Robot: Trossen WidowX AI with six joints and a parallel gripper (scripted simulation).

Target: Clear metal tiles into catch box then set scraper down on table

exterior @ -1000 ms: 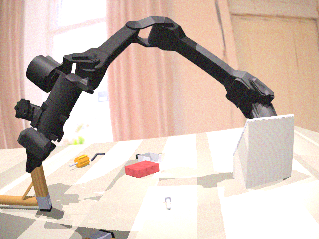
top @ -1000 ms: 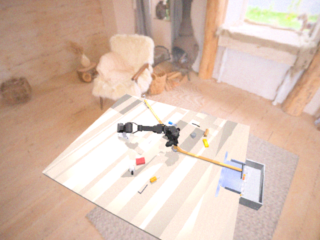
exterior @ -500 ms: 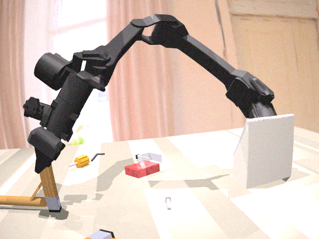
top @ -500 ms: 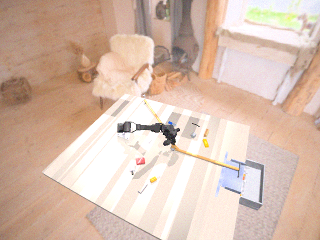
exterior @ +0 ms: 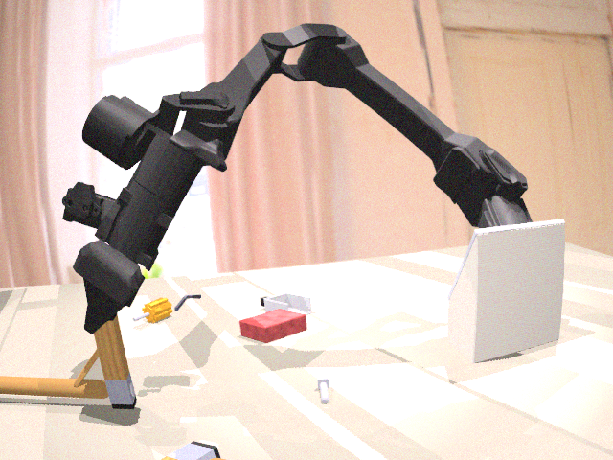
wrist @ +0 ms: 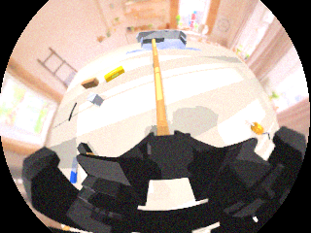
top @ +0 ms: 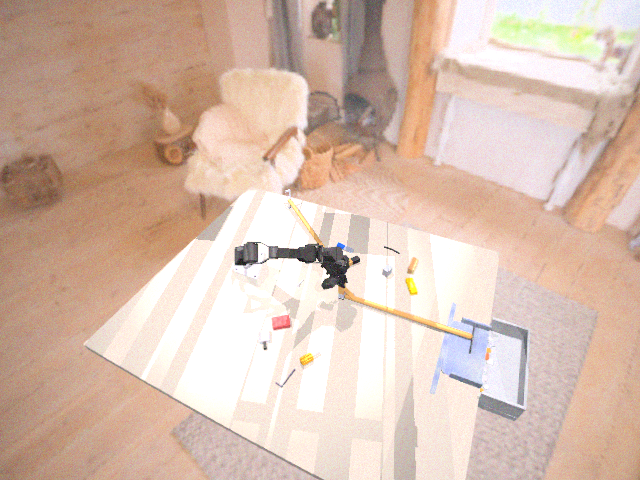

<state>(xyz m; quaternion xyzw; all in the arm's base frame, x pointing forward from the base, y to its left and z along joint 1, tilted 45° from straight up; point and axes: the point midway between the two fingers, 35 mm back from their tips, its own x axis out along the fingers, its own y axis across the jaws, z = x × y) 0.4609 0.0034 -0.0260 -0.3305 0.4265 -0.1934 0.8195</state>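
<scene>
My gripper point(top: 339, 285) point(exterior: 102, 324) is shut on the upright wooden grip of the long scraper point(top: 403, 314) point(exterior: 49, 384) point(wrist: 157, 87). The grip's metal-capped foot point(exterior: 121, 392) is at or just above the table. The shaft runs out low to the blue-grey bench plate point(top: 460, 361) point(wrist: 170, 46), with the dark blade point(top: 470, 345) over the plate's middle. The catch box point(top: 525, 361) point(wrist: 182, 37) stands at the plate's far end. Small orange tiles point(top: 488, 353) and pale ones lie along the plate's far edge by the box; whether they are on the plate or inside is unclear.
A second wooden-handled tool point(top: 303, 221) lies behind the arm. A red block point(top: 280, 322) point(exterior: 273, 325), an orange-handled tool point(top: 306, 359) point(wrist: 257, 128) and a hex key point(top: 286, 378) lie on one side; yellow point(top: 410, 285) point(wrist: 115, 74), brown point(top: 413, 265) and grey point(top: 387, 271) blocks on the other.
</scene>
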